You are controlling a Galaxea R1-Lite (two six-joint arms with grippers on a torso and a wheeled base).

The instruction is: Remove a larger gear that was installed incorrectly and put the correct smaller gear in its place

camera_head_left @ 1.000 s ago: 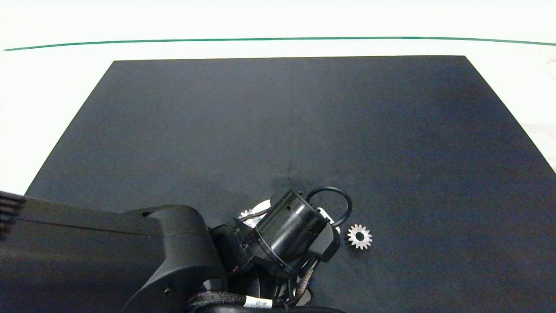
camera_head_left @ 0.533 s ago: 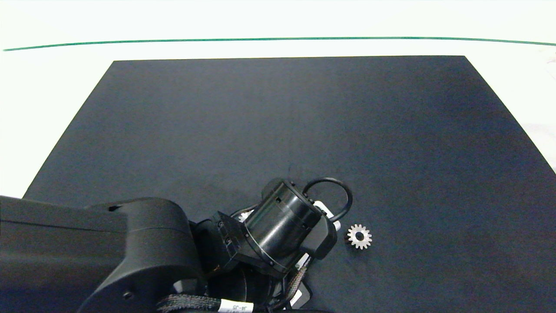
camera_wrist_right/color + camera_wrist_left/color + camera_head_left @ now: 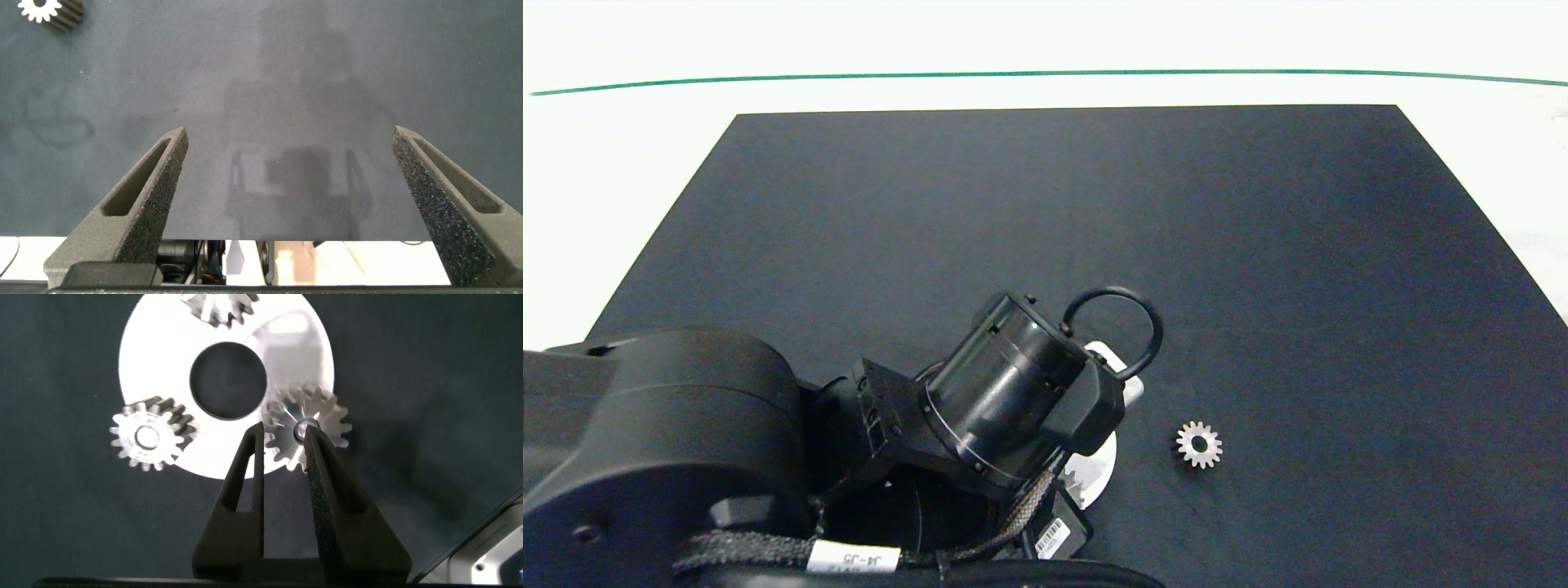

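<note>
Larger gear (image 3: 309, 425) is sitting on the white disc's (image 3: 155, 351) rim, the left gripper (image 3: 285, 445) empty above it as the arm is drawing back and lifting. Removal is still to come. Beyond the disc, the smaller gear (image 3: 1199, 444) is lying loose on the mat (image 3: 1258, 245). Right gripper (image 3: 286, 175) is hovering, fingers spread.

It looks like a lab or test bench: a plain white table (image 3: 621, 204) with a green line (image 3: 1045, 73) towards 12 o'clock carries a black mat (image 3: 1094, 245), on which lie only a white disc (image 3: 155, 351) bearing small gears and, towards 4 o'clock, a loose gear (image 3: 1199, 444).
</note>
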